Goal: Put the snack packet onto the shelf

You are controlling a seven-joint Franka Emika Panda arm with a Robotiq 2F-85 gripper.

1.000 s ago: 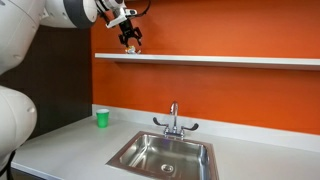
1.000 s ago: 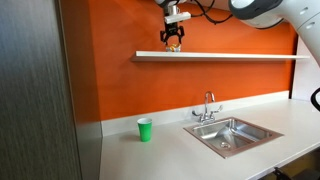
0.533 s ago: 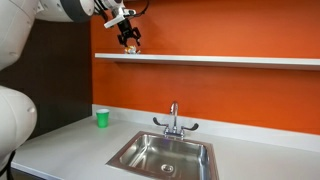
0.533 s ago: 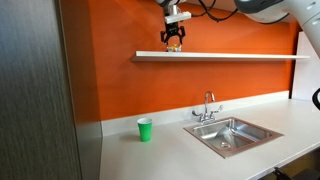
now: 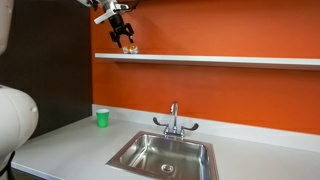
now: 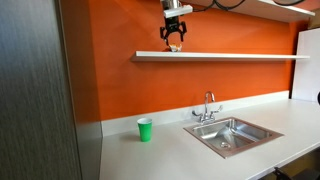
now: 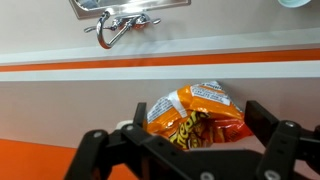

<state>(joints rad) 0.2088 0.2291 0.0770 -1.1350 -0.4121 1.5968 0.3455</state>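
The orange snack packet (image 7: pixel 195 115) lies on the white shelf (image 7: pixel 60 100), seen from above in the wrist view. My gripper (image 7: pixel 180 140) is open, with its black fingers spread wide on either side of the packet and not touching it. In both exterior views the gripper (image 5: pixel 123 30) (image 6: pixel 174 30) hangs a little above the shelf (image 5: pixel 220 60) (image 6: pixel 240 56) near its end. The packet (image 5: pixel 130 47) (image 6: pixel 175 47) shows as a small orange shape resting on the board just under the fingers.
A small green cup (image 5: pixel 102 118) (image 6: pixel 145 129) stands on the grey countertop (image 5: pixel 70 145) (image 6: pixel 150 155). A steel sink (image 5: pixel 165 155) (image 6: pixel 232 135) with a faucet (image 5: pixel 174 118) (image 6: pixel 208 105) is set into the counter. A dark cabinet panel (image 6: pixel 35 90) stands beside the orange wall.
The gripper has moved level above the shelf, still open. The snack packet stays lying on the board.
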